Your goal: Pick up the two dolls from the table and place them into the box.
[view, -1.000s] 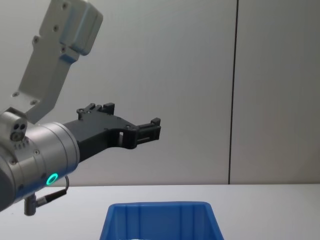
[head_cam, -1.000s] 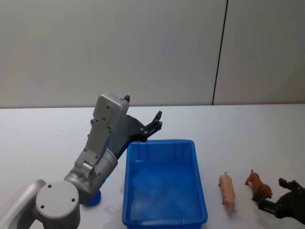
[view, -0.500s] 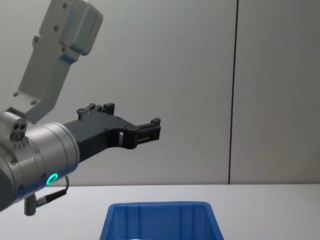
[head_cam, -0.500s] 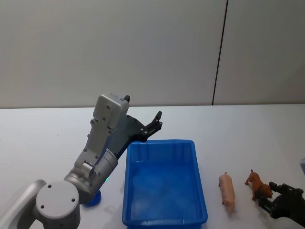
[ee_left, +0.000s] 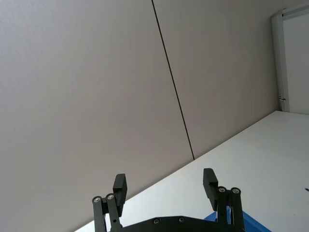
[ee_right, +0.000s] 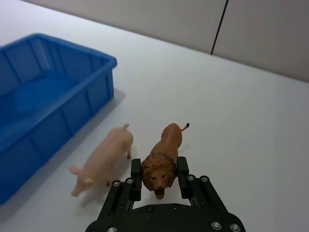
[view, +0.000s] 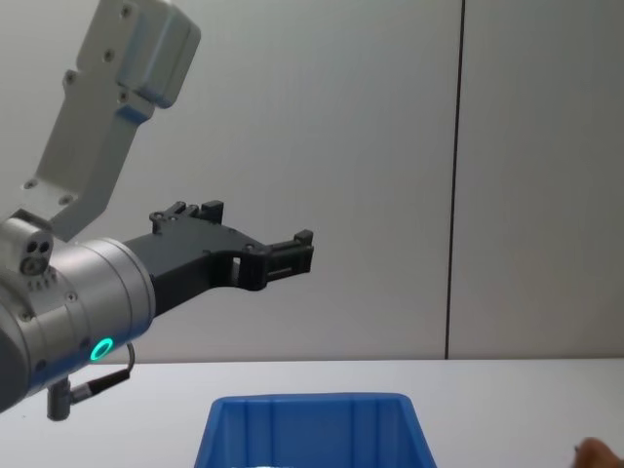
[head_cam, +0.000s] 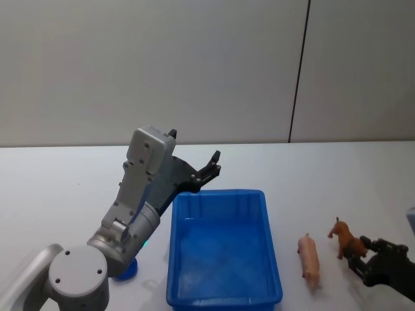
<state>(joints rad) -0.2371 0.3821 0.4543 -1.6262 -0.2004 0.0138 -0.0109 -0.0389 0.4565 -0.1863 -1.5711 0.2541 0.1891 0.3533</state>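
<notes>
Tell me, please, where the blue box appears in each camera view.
Head view: box at lower centre, left of the pig toy.
Left wrist view: a blue sliver just behind the open left end effector.
Right wrist view: beyond the pig toy, across from the right end effector holding the lion toy.
Chest view: its top at the bottom edge, centre-left.
Shared landmark: the dark vertical wall seam.

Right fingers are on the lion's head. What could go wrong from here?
1. The right gripper pinches the lion only at its head; it may slip.
2. The pig lies between lion and box; a low carry could knock it.
3. The left gripper hangs open above the box's far rim, near the drop.
</notes>
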